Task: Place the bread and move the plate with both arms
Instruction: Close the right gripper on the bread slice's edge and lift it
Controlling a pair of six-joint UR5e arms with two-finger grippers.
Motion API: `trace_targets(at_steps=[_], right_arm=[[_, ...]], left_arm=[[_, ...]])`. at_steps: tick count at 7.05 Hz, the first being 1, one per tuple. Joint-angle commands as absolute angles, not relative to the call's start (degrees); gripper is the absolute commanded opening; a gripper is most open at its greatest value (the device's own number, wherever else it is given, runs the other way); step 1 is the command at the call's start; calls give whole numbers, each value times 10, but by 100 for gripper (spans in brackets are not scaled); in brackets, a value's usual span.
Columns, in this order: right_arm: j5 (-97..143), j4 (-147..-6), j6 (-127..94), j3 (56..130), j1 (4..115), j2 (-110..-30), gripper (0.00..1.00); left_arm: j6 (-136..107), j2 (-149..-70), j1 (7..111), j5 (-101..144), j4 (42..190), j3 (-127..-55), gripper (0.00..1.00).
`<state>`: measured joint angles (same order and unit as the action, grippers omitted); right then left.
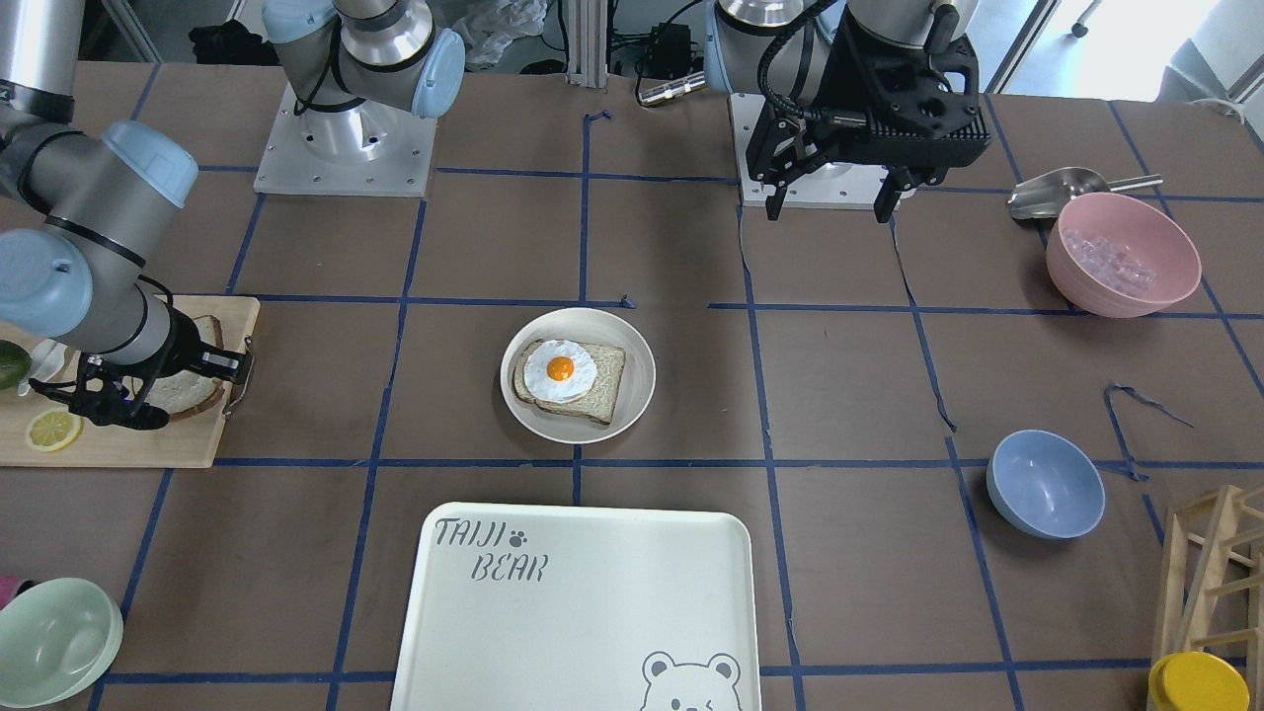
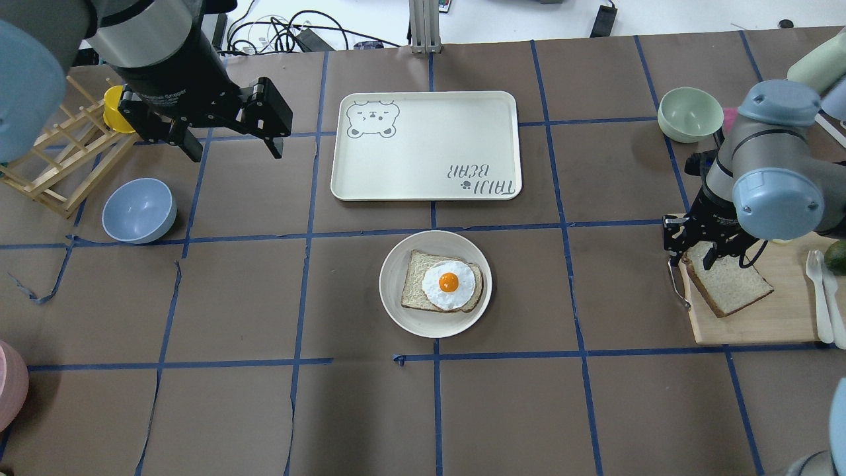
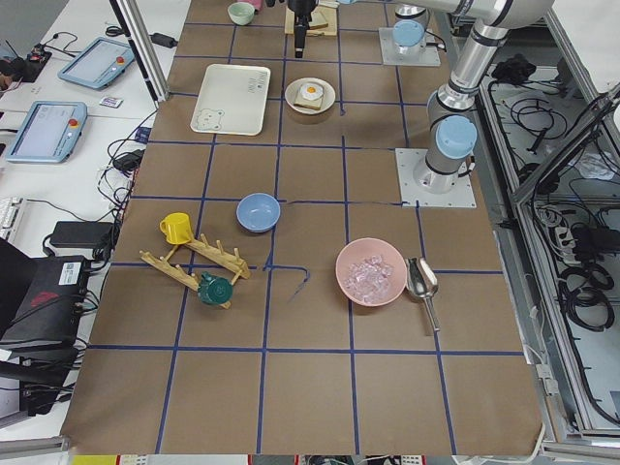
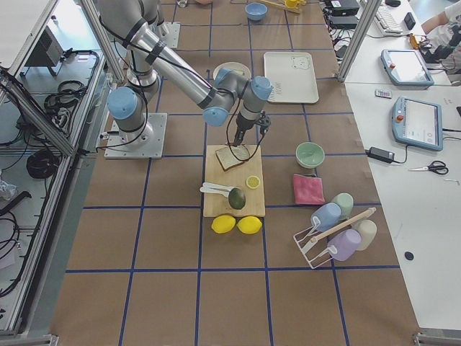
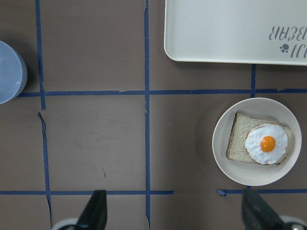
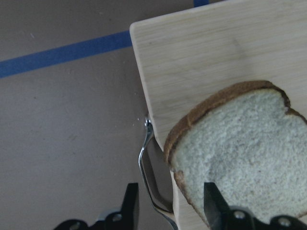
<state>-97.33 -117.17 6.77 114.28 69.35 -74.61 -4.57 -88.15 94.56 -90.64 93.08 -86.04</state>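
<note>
The plain bread [image 2: 733,291] lies on a wooden cutting board [image 2: 760,327] at the table's right end; it also shows in the right wrist view [image 6: 240,153]. My right gripper [image 2: 689,259] hangs just over the bread's crust edge by the board's metal handle. Its jaws [image 6: 170,203] stand part-way apart and empty, one finger outside the board and one over the slice. The cream plate [image 2: 391,284] sits mid-table and carries an egg-topped slice [image 2: 443,284]. My left gripper [image 2: 234,153] is open and empty, high above the table's left half.
The TAIJI BEAR tray [image 2: 429,152] lies just beyond the plate. A blue bowl [image 2: 139,210] and a wooden rack [image 2: 59,165] are on the left. A green bowl [image 2: 691,114] is at the far right. White cutlery [image 2: 823,291] lies on the board.
</note>
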Motion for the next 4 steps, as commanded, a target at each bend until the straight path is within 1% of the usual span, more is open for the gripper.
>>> trace_targets(at_steps=[1,3,4], right_arm=[[-973,-1195,61,1142,693,-735,56],[-973,-1194,47,1141,693,-735,55],[-972,-1195,47,1141,693,-735,52]], left_arm=[[-46,-882,945,-906,931,-860,100],[-45,-882,944,-906,930,-860,100],[-46,-882,944,-906,930,-860,100]])
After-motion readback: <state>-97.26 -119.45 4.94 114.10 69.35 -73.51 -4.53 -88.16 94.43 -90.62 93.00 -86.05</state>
